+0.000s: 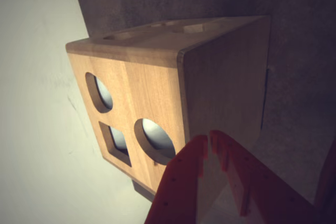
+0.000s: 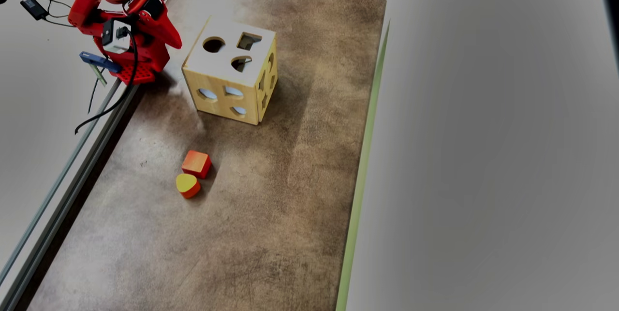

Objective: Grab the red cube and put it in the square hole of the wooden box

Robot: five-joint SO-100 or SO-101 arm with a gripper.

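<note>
Bare brown tabletop (image 2: pixel 271 195) lay open around the small red-orange cube (image 2: pixel 196 163), except where a rounded red-orange heart-like block (image 2: pixel 187 185) sat just beside it; the large pale-wood box (image 2: pixel 231 76) stood well apart.

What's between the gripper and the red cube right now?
Nothing visible. In the overhead view the gripper sits folded beside the box, and the red cube lies on bare table nearer the camera. Only the heart block is close, touching or nearly touching the cube's far side from the arm.
</note>
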